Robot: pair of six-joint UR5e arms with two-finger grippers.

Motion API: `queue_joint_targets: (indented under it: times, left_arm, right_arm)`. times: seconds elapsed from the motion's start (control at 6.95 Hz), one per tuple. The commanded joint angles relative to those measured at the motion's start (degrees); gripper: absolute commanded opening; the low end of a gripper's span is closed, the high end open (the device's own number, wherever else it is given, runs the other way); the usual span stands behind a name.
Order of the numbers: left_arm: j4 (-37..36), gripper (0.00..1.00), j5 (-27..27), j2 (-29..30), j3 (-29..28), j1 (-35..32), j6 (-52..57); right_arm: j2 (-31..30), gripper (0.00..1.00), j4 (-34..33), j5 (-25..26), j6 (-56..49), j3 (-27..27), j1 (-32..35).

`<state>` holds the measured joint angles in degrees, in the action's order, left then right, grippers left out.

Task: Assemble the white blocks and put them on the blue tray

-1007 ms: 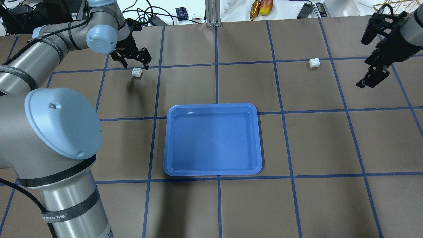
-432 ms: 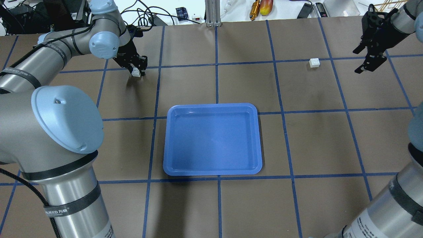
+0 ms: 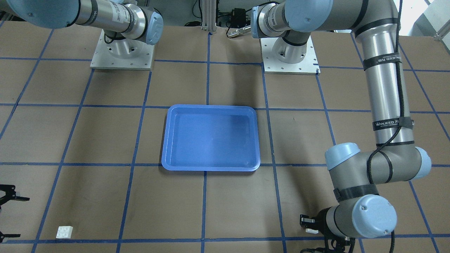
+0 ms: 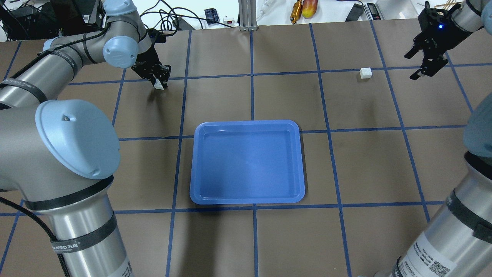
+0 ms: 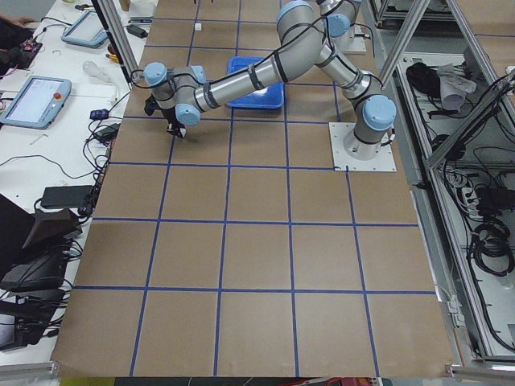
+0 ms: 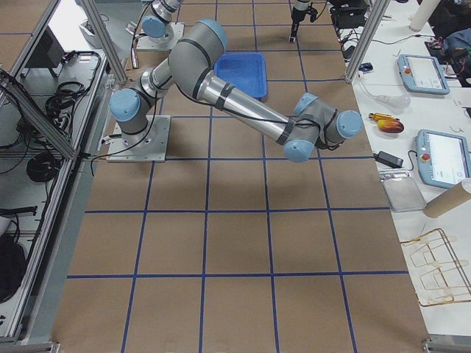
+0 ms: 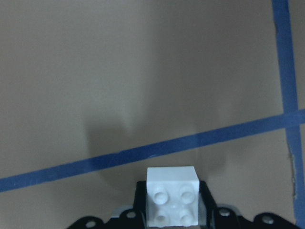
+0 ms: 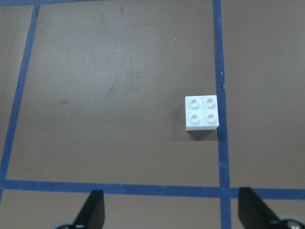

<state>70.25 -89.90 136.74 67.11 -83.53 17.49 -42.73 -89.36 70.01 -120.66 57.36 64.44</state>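
One white block is held between the fingers of my left gripper, which is shut on it low over the table at the far left. In the left wrist view the block sits studs up between the pads. The second white block stands alone on the table at the far right; it also shows in the right wrist view and in the front view. My right gripper is open and empty, to the right of that block and apart from it. The blue tray lies empty in the middle.
Blue tape lines grid the brown table. Tools, cables and boxes lie beyond the far edge. The two arm bases stand on the robot's side of the tray.
My left gripper came down over the left white block and shut on it. My right gripper moved toward the far edge and stayed open.
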Motion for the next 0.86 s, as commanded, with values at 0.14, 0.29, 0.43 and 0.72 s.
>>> queue_joint_targets:
  times: [0.14, 0.29, 0.43, 0.72]
  left_arm:
    - [1.12, 0.13, 0.25, -7.50, 6.86, -4.60, -9.63]
    - [2.51, 0.12, 0.25, -11.89, 10.98, -7.58, -15.24]
    - [2.35, 0.12, 0.42, -16.28, 15.54, -10.66, -18.16]
    - [0.87, 0.09, 0.43, -21.84, 23.20, -17.07, -27.71]
  right_arm:
    - [2.56, 1.00, 4.35, -9.61, -0.72, -0.93, 0.07]
    - [3.26, 1.00, 4.46, -11.81, -0.71, -0.32, 0.07]
    - [4.40, 1.00, 4.55, -12.18, -0.63, 0.03, 0.16]
    - [4.58, 1.00, 4.64, -14.02, 0.42, 0.73, 0.24]
